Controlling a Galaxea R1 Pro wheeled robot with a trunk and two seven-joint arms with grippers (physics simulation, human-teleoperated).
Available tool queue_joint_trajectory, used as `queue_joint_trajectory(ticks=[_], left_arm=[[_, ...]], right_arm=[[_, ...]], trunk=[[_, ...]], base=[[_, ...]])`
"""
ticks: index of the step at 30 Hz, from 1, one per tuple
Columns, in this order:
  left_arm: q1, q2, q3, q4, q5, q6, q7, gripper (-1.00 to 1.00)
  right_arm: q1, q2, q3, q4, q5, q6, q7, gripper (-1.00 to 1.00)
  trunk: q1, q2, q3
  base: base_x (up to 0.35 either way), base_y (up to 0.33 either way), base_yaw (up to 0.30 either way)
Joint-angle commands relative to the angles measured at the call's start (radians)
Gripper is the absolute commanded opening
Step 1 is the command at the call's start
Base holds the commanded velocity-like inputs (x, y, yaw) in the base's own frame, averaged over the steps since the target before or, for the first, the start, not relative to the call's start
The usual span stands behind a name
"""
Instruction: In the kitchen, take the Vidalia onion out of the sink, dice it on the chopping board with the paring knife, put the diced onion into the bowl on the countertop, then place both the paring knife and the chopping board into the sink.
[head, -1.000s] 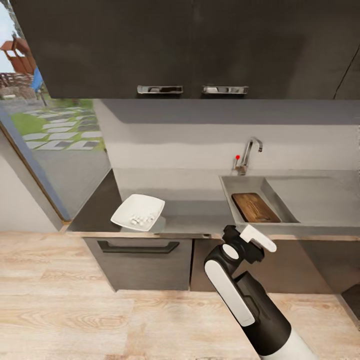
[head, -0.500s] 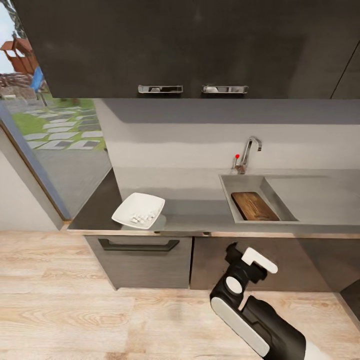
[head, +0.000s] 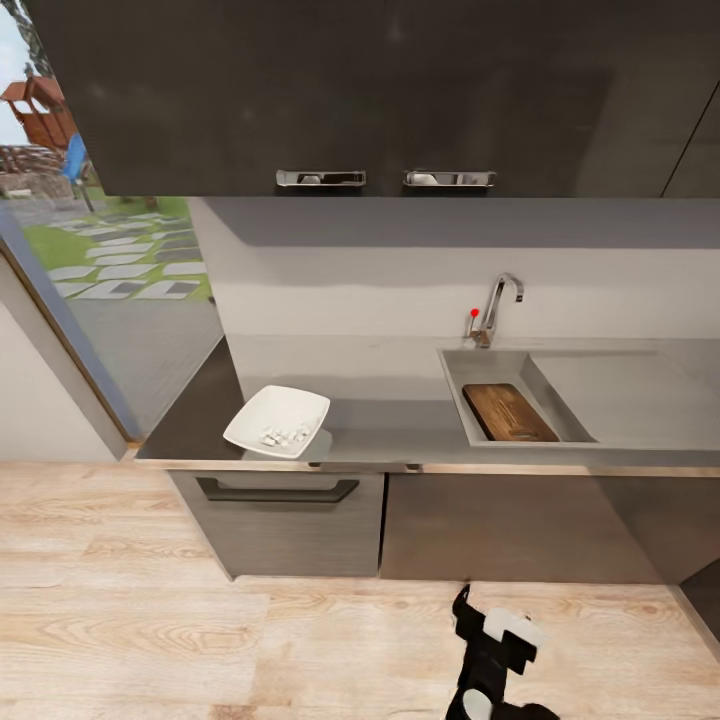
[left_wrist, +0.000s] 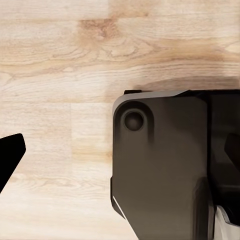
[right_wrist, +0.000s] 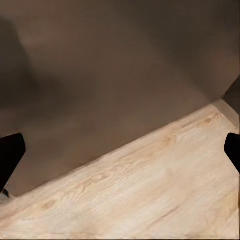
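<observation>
Chopping board (head: 510, 412): lies flat in the sink (head: 455, 368) basin.
Bowl (head: 277, 421): on the countertop (head: 390, 400), holding pale diced bits.
Right gripper (right_wrist: 120, 150): jaws spread wide (nothing between them).
Left gripper (left_wrist: 10, 159): cannot tell.

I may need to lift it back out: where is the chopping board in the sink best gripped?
By judgement, the chopping board is best gripped on its near short edge, coming from above at the front. It lies flat in the sink basin, its long sides close to the walls.
</observation>
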Motion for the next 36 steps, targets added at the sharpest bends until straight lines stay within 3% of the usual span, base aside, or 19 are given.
queue_joint_trajectory(ticks=[1,3,5,7,9,10,12,13,17,22,24,31,36], left_arm=[[0.0,0.002,-0.007,-0.002,0.011,-0.004,0.007,1.0],[0.0,0.002,-0.007,-0.002,0.011,-0.004,0.007,1.0],[0.0,0.002,-0.007,-0.003,0.011,-0.004,0.007,1.0],[0.0,0.002,-0.007,-0.004,0.011,-0.004,0.007,1.0],[0.0,0.002,-0.007,-0.006,0.011,-0.004,0.007,1.0],[0.0,0.002,-0.007,-0.007,0.011,-0.004,0.008,1.0],[0.0,0.002,-0.006,-0.007,0.011,-0.004,0.009,1.0],[0.0,0.005,-0.001,-0.007,0.011,-0.003,0.01,1.0],[-0.003,0.024,0.006,-0.005,0.016,-0.002,0.013,1.0],[-0.007,0.037,0.114,-0.005,0.022,-0.001,0.01,1.0],[-0.012,0.038,0.135,-0.004,0.023,0.001,0.01,1.0],[-0.027,0.038,0.149,0.003,0.024,0.007,0.01,1.0],[-0.028,0.036,0.15,0.011,0.024,0.008,0.01,1.0]], right_arm=[[-0.002,-0.001,0.035,0.04,-0.046,-0.03,0.044,1.0],[-0.002,0.0,0.079,0.131,-0.13,-0.066,0.148,1.0],[0.008,0.002,0.13,0.288,-0.3,-0.087,0.388,1.0],[0.031,0.005,0.147,0.368,-0.398,-0.088,0.558,1.0],[0.065,0.007,0.154,0.442,-0.468,-0.086,0.729,1.0],[0.117,0.01,0.157,0.52,-0.506,-0.069,0.909,1.0],[0.151,0.011,0.158,0.558,-0.518,-0.047,1.01,1.0],[0.217,0.011,0.159,0.591,-0.525,-0.025,1.096,1.0],[0.227,0.011,0.158,0.617,-0.527,-0.024,1.103,1.0],[0.228,0.011,0.158,0.642,-0.527,0.003,1.099,1.0],[0.228,0.012,0.158,0.653,-0.527,0.05,1.1,1.0],[0.228,0.012,0.158,0.663,-0.527,0.227,1.104,1.0],[0.229,0.012,0.158,0.663,-0.527,0.265,1.105,1.0]], trunk=[[0.001,-0.002,-0.002],[0.001,-0.002,-0.002],[0.001,-0.002,-0.002],[0.001,-0.002,-0.002],[0.001,-0.002,-0.002],[0.001,-0.002,-0.002],[0.001,-0.002,-0.002],[0.001,-0.002,-0.002],[0.001,-0.002,0.001],[0.001,-0.002,0.009],[0.001,-0.002,0.012],[0.001,-0.002,0.022],[0.001,-0.002,0.03]], base=[[0.0,0.0,0.0],[0.0,0.0,0.0],[0.0,0.0,0.0],[0.0,0.0,0.0],[0.0,0.0,0.0],[0.0,0.0,0.0],[0.0,0.0,0.0],[0.0,0.0,0.0],[0.0,0.0,-0.078],[0.0,0.0,-0.12],[0.0,0.0,-0.116],[0.0,0.0,-0.114],[0.0,0.0,-0.112]])
